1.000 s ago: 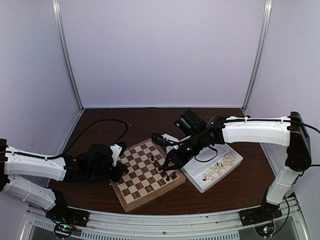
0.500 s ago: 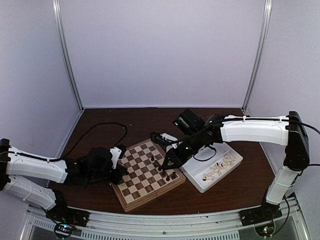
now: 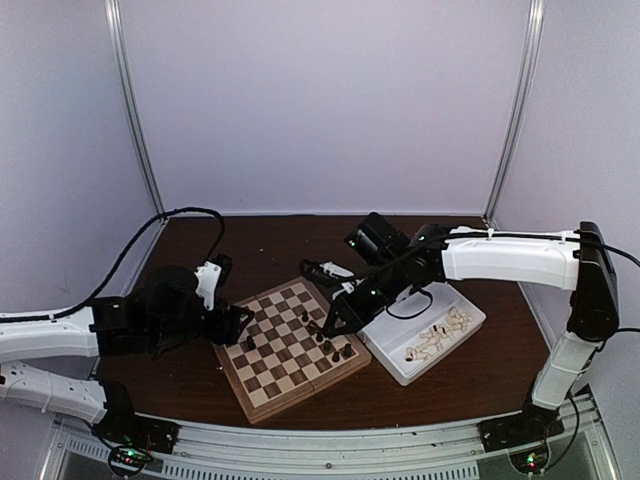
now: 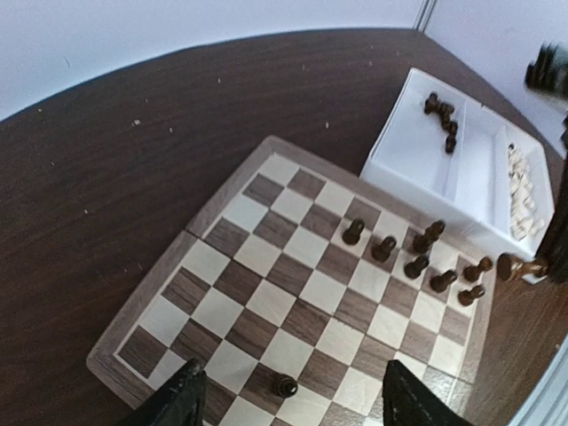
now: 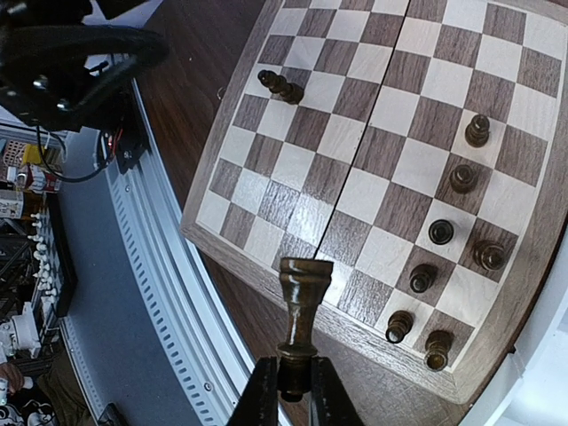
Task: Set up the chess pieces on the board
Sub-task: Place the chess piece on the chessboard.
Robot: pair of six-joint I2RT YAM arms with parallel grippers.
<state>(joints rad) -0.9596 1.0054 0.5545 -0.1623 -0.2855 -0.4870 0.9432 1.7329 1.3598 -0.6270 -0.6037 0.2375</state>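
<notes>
The board [image 3: 285, 372] lies skewed at mid-table. My left gripper [image 3: 236, 322] hovers open over its left edge. In the left wrist view a small dark chess piece [image 4: 284, 386] stands alone on a dark square between the spread fingers [image 4: 177, 404], untouched. Several more dark chess pieces [image 4: 383, 248] stand along the board's right side. My right gripper [image 5: 295, 377] is shut on the head of a dark brown chess piece [image 5: 303, 293], held above the board's [image 5: 382, 177] near edge, close to the right-hand pieces [image 5: 441, 232].
A white two-compartment tray [image 3: 400, 372] touches the board's right side, with dark pieces [image 4: 442, 114] in one bin and cream pieces [image 4: 524, 191] in the other. A black cable [image 3: 185, 213] arcs behind the left arm. A metal rail [image 3: 330, 450] runs along the near edge.
My left gripper opened, left the dark piece standing on the board's left side, and lifted back to the left. The right gripper has barely moved with its piece.
</notes>
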